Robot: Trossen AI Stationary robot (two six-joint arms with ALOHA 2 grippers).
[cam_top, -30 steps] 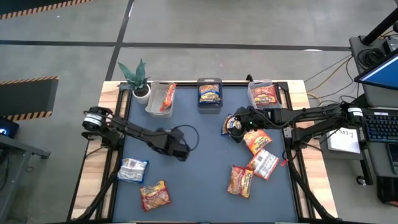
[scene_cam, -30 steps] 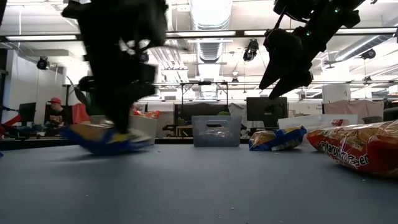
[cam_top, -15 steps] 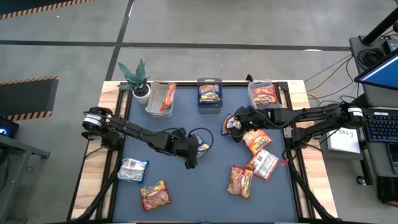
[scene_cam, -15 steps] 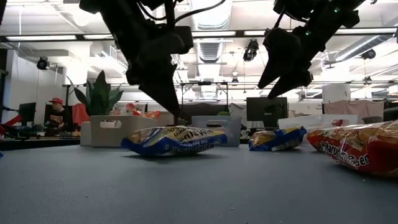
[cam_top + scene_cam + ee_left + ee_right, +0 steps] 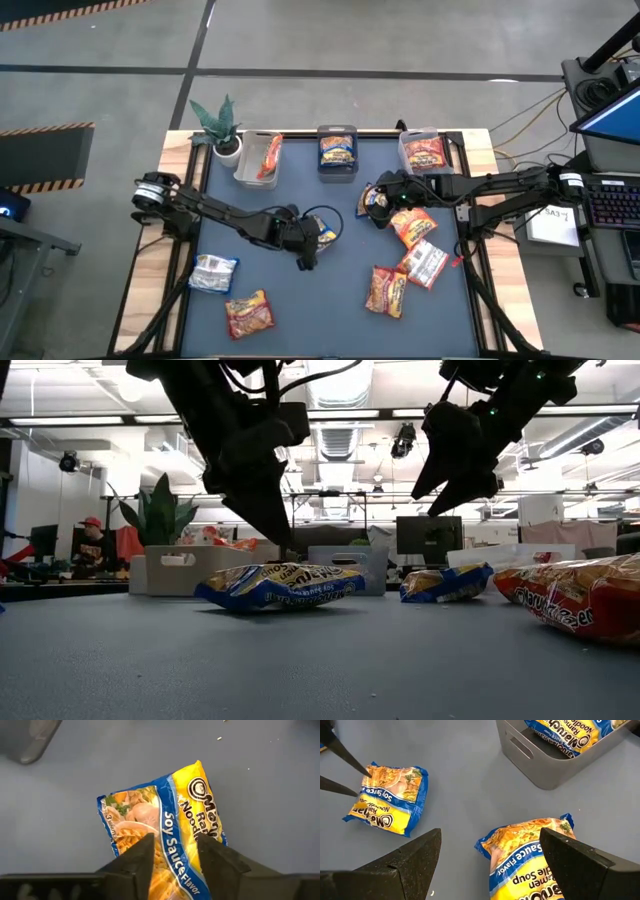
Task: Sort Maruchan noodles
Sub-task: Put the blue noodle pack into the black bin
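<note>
Mid-bench, the left gripper (image 5: 174, 851) hangs with jaws narrowly parted over the blue-and-yellow plastic soy-sauce noodle packet (image 5: 161, 827); its slick crinkly film could slip. The right gripper's (image 5: 490, 852) jaws gape wide over another.

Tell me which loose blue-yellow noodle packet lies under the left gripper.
The blue-yellow packet at the table's middle: the left gripper hangs open over it. The other loose one lies farther right, under the right gripper.
</note>
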